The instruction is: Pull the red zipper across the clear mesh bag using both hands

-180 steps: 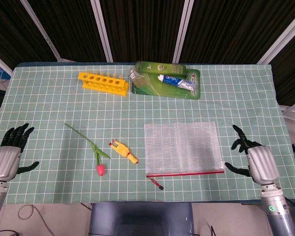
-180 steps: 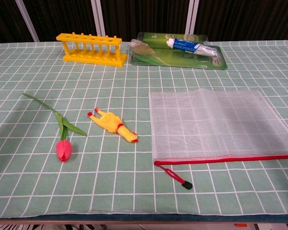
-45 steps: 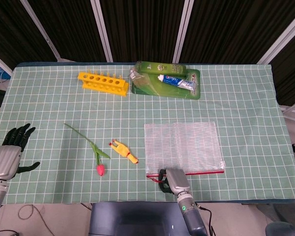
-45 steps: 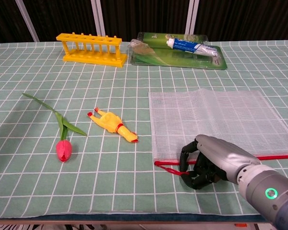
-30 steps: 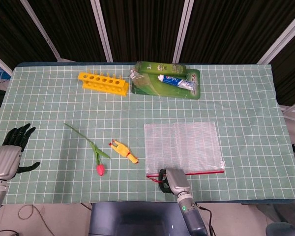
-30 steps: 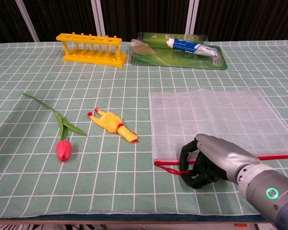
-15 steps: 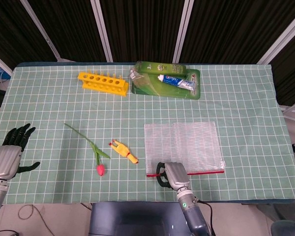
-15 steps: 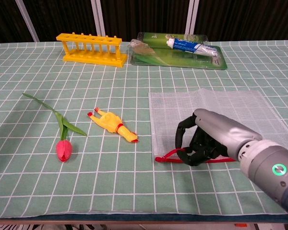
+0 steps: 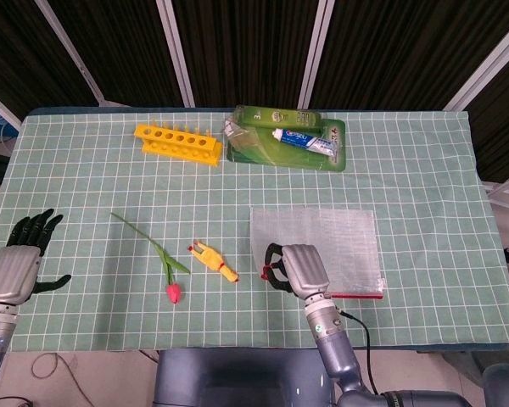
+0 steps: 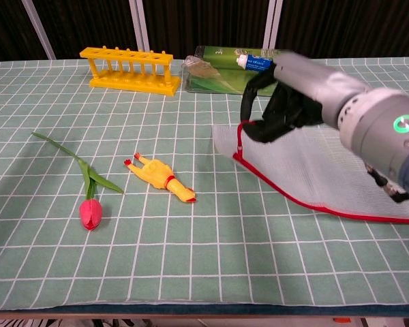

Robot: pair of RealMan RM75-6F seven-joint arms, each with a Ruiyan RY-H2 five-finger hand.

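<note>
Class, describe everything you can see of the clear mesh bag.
The clear mesh bag is a flat rectangular pouch of see-through white netting, edged along its near side by a red zipper. Its left front corner is raised off the green checked cloth by the right hand, which holds the red pull cord; the rest lies flat.

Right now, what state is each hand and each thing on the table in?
right hand: fingers pinch the red zipper pull, raised
mesh bag: near-left corner lifted, the rest flat
left hand: fingers spread, holds nothing
tulip: lying flat
rubber chicken: lying flat
toothpaste tube: lying on green pack
</note>
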